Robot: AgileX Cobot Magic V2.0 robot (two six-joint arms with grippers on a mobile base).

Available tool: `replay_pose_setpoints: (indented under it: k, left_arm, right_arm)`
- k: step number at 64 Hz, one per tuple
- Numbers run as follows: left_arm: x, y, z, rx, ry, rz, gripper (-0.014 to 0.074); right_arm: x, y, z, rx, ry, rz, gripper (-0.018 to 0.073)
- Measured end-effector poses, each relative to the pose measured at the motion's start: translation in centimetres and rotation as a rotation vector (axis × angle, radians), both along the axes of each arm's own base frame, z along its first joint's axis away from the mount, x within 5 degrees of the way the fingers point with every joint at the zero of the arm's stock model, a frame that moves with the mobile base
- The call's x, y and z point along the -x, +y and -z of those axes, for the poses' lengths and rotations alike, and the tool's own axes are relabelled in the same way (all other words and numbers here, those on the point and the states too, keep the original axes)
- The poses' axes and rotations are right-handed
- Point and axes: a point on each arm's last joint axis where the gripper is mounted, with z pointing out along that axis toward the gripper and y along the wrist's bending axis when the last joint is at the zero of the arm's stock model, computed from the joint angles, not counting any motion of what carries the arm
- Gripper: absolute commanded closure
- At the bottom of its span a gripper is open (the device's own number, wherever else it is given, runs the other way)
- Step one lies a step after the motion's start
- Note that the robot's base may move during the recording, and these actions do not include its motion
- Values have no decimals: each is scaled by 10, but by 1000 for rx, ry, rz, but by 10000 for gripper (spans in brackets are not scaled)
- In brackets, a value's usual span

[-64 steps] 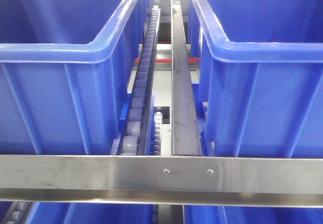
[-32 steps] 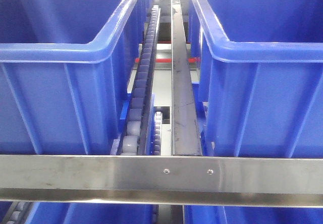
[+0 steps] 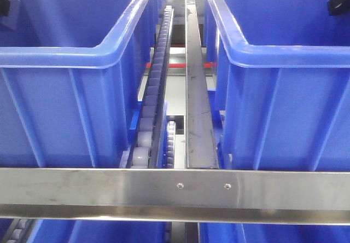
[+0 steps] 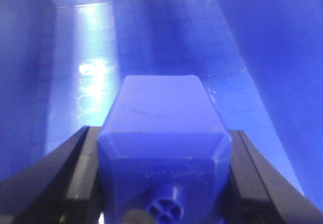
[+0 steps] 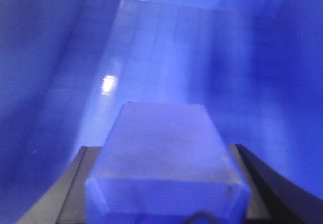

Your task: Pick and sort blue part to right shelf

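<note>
Two claws each clamp a blue block [image 4: 164, 148] [image 5: 166, 158] by its flat sides; rigid, light-looking, smooth plastic, likely slippery.

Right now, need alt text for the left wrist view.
The left gripper holds a blue plastic block between its black fingers, with a cross-slotted round stub facing the camera. Around it are the glossy blue inner walls of a plastic bin.

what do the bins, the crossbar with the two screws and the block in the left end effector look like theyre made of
The bins look like moulded blue plastic: glossy, with rounded rims and ribbed walls. The crossbar looks like brushed steel: grey, streaky reflections, two screw heads. The block in the left end effector is probably matte blue plastic, though the picture is soft.
</note>
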Motion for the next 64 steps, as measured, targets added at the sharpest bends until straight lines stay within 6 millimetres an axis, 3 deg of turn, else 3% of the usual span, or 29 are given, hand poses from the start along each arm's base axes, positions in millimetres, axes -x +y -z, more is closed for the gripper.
replay_pose_setpoints:
  k: [6,9,30,35,45,52,64]
  left_arm:
    - [0,0,0,-1,-2,0,-71]
    - [0,0,0,-1,-2,0,-117]
    - [0,0,-1,-1,-5,0,31]
    - [0,0,-1,-1,1,2,151]
    - [9,1,-9,5,-13,8,478]
    - [12,2,-15,11,-51,3,459]
    - [11,3,-20,18,-94,-7,462]
  right_arm:
    - [0,0,1,-6,8,2,-49]
    - [0,0,1,-7,9,3,-33]
    - [1,0,1,-9,18,3,-27]
    - [2,0,-1,-10,13,3,32]
    - [11,-1,-13,-15,-30,3,361]
    - [16,-1,-20,-17,-56,3,551]
    - [18,-1,-21,-17,-50,2,538]
